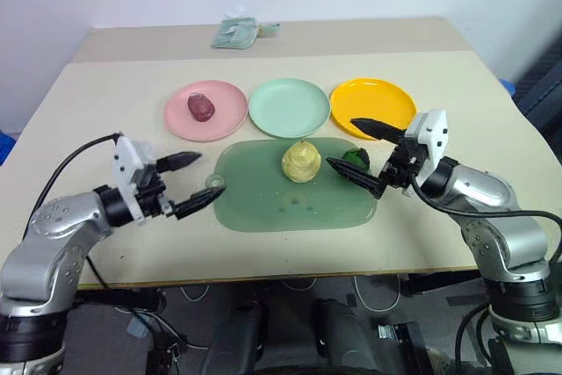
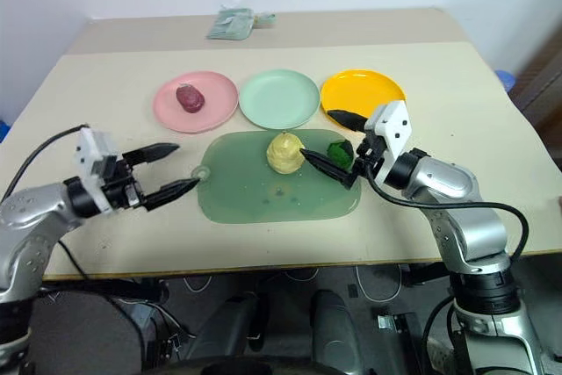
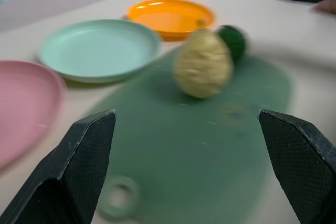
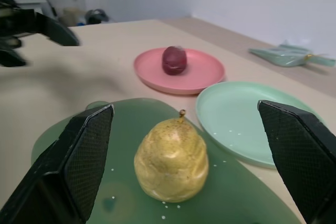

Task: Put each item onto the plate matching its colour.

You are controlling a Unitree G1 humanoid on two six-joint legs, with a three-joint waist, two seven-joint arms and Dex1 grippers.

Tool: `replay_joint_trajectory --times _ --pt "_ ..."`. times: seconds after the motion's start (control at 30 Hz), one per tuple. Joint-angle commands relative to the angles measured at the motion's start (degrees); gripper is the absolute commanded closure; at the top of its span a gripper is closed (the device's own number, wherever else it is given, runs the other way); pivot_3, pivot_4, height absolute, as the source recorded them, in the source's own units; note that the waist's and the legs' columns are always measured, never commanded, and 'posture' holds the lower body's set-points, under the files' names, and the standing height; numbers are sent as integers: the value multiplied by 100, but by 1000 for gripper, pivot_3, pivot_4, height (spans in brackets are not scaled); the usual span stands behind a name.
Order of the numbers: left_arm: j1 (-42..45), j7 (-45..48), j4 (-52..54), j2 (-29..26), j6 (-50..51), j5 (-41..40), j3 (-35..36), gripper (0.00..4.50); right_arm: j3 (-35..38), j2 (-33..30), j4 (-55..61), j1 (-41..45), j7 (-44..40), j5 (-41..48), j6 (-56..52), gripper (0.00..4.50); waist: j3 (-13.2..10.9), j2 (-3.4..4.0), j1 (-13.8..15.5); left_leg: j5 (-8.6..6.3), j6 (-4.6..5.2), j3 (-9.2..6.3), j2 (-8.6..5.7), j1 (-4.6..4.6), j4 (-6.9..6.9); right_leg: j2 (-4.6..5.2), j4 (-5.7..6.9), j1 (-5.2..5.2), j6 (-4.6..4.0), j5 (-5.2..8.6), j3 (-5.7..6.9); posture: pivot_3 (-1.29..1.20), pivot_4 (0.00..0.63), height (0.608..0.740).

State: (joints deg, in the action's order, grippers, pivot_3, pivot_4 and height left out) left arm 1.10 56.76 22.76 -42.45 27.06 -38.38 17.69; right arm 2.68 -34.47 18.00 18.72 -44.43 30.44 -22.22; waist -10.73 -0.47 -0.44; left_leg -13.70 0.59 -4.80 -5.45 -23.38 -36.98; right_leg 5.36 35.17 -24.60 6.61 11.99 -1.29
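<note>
The dark red item (image 1: 201, 106) lies on the pink plate (image 1: 230, 113). The mint green plate (image 1: 289, 107) and the yellow plate (image 1: 373, 97) carry nothing. On the green mat (image 1: 263, 201) stands the pale yellow pear (image 1: 300, 162), with the small green item (image 1: 356, 158) just to its right. My left gripper (image 1: 209, 175) is open at the mat's left edge, near the ring tab, holding nothing. My right gripper (image 1: 342, 142) is open at the mat's right end. One finger reaches over the yellow plate's front rim and the other lies in front of the green item. In the right wrist view the pear (image 4: 170, 158) sits ahead between the fingers.
A pale green wad of cloth (image 1: 234, 32) lies at the table's far edge. The three plates stand in a row behind the mat. Bare tabletop stretches to the left and right of the mat and along the front edge.
</note>
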Motion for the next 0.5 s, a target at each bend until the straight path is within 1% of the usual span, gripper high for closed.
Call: replay_joint_trajectory --times 0.03,0.17,0.27,0.37,0.5 --pt "-391 591 481 -251 -169 -468 567 72 -64 71 -77 147 -90 -60 64 0 0 0 -8 -1 1 1 0 0 1 0 -2 0 -1 0 0 0 150 740" --pt "-895 948 635 -433 -204 -693 1013 72 -286 167 -471 361 -201 -252 125 0 -1 2 -19 -1 1 2 2 0 2 -1 -3 0 -3 2 0 0 150 740" --pt "-1288 1337 656 -622 -287 -678 1274 72 -520 274 -881 641 -309 -462 152 0 -1 2 -24 -1 1 2 5 0 2 -3 -4 -1 -4 2 1 0 150 740" --pt "-1462 1413 730 -681 -278 -736 1367 72 -631 356 -1129 888 -383 -556 112 0 -1 3 -15 -1 1 5 5 0 5 -3 -5 -2 -5 3 0 0 150 740" --pt "-1647 1445 857 -622 -321 -699 1389 72 -770 456 -1405 1137 -486 -676 50 0 -1 3 -16 -1 1 4 5 0 4 -3 -6 -1 -5 3 0 0 150 740"
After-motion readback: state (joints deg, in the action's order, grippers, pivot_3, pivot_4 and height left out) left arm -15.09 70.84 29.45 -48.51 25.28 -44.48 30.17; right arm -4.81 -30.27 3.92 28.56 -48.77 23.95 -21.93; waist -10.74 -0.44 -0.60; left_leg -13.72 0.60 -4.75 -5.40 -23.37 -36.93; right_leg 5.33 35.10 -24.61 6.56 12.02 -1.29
